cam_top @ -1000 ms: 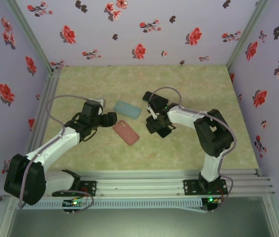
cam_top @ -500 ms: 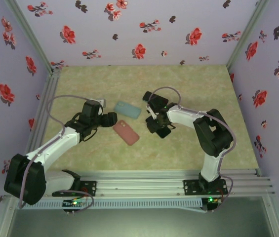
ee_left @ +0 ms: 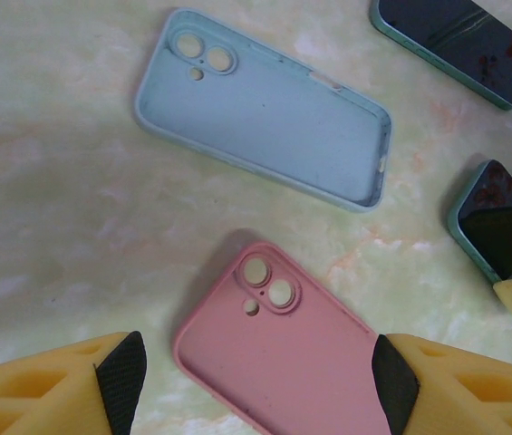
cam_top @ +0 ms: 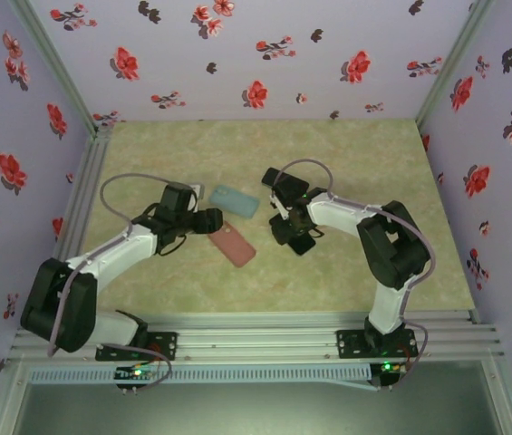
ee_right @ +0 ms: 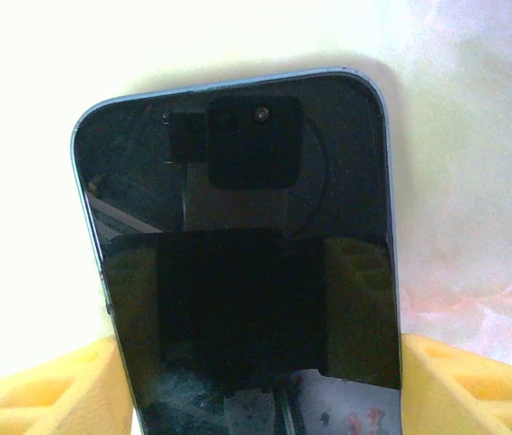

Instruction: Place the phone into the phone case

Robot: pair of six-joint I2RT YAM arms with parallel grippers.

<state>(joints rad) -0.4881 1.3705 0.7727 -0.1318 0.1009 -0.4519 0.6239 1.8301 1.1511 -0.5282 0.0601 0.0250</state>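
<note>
A pink phone case (ee_left: 283, 353) lies inside up on the table, between the spread fingers of my left gripper (ee_left: 256, 385), which is open. The right pad (ee_left: 393, 385) is at the case's edge and the left pad (ee_left: 120, 381) stands apart from it. In the top view the left gripper (cam_top: 208, 220) sits at the upper-left end of the pink case (cam_top: 235, 245). My right gripper (ee_right: 256, 362) is shut on a dark-screened phone (ee_right: 237, 254), held by its long edges. In the top view this gripper (cam_top: 294, 231) is right of the pink case.
A light blue case (ee_left: 265, 109) lies inside up just beyond the pink one, seen in the top view as the light blue case (cam_top: 235, 201). A second phone (ee_left: 450, 45) lies face up farther back. Flowered walls enclose the table (cam_top: 346, 163).
My left arm has shifted slightly right, keeping its open gripper at the pink case's end. The right gripper with the phone has barely shifted.
</note>
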